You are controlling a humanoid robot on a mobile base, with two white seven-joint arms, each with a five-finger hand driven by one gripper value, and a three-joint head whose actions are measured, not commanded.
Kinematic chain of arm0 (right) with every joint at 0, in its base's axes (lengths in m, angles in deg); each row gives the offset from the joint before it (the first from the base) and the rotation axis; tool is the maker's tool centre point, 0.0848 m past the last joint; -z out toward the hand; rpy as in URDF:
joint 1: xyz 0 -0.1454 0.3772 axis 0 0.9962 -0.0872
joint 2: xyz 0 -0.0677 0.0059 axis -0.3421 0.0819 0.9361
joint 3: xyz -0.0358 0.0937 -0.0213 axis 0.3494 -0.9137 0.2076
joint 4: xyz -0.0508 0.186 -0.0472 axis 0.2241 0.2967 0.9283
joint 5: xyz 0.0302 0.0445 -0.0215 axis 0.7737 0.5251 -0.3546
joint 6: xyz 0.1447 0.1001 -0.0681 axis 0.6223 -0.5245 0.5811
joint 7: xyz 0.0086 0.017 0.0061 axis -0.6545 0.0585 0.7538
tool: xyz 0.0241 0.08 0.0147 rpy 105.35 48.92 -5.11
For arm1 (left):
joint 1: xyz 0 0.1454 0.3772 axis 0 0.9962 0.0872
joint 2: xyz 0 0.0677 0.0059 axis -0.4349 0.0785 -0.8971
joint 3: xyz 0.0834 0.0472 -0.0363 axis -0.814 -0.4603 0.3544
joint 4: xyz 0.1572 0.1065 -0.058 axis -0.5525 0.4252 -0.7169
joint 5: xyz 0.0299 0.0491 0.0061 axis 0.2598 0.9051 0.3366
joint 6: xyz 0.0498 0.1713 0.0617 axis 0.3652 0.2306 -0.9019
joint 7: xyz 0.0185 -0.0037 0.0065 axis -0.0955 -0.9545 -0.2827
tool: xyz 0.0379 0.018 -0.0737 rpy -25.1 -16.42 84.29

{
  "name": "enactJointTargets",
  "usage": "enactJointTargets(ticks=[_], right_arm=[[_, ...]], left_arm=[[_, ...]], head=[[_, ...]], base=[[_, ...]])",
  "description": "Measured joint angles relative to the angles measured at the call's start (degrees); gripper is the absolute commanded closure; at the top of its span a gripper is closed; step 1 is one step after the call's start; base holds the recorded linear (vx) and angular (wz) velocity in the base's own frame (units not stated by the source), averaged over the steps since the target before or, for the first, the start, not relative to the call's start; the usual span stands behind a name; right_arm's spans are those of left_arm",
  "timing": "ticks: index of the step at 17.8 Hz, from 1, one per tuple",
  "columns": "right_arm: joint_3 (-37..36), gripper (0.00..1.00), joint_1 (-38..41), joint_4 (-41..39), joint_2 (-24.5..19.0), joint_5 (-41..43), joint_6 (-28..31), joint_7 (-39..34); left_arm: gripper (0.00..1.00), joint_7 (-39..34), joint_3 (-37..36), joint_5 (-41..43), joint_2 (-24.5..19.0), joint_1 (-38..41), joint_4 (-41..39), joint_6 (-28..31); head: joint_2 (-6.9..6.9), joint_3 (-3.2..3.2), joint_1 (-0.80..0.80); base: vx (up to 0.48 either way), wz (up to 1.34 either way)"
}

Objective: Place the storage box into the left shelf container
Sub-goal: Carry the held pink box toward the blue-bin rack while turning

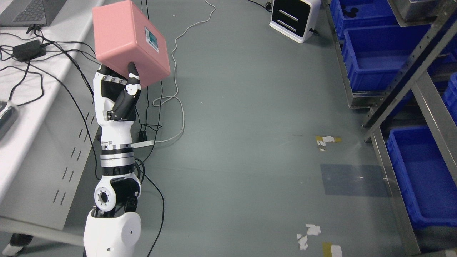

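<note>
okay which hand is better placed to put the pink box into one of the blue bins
Left, likely. The left hand already grips the pink storage box, held up above the floor. The right hand is out of view. The blue bins sit on the shelf at the right of the picture.

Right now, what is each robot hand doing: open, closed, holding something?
Left robot hand: closed on the pink storage box, held up above the floor.
Right robot hand: not in view.

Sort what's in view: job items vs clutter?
Job:
pink storage box, held up by the left hand
blue shelf bins on the metal rack at right

Clutter:
laptop, power adapter and cables on the white table
white-and-black device on the floor
tape scraps
</note>
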Motion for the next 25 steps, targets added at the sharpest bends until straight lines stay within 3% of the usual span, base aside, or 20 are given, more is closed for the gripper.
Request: enactJointTargets(ticks=[4, 14, 25], right_arm=[[0.00, 0.00, 0.00, 0.00, 0.00, 0.00, 0.00, 0.02], [0.00, 0.00, -0.04, -0.02, 0.00, 0.00, 0.07, 0.01], [0.00, 0.00, 0.01, 0.00, 0.00, 0.00, 0.09, 0.11]], left_arm=[[0.96, 3.92, -0.21, -0.01, 0.00, 3.96, -0.06, -0.72], [0.96, 4.42, -4.12, 0.03, 0.00, 7.61, 0.18, -0.90], [0.96, 5.51, -10.61, 0.09, 0.00, 16.39, 2.10, -1.18]], head=[[0.00, 0.00, 0.00], [0.00, 0.00, 0.00], [0.00, 0.00, 0.00]], base=[[0.570, 0.08], [0.596, -0.29], [0.348, -1.18]])
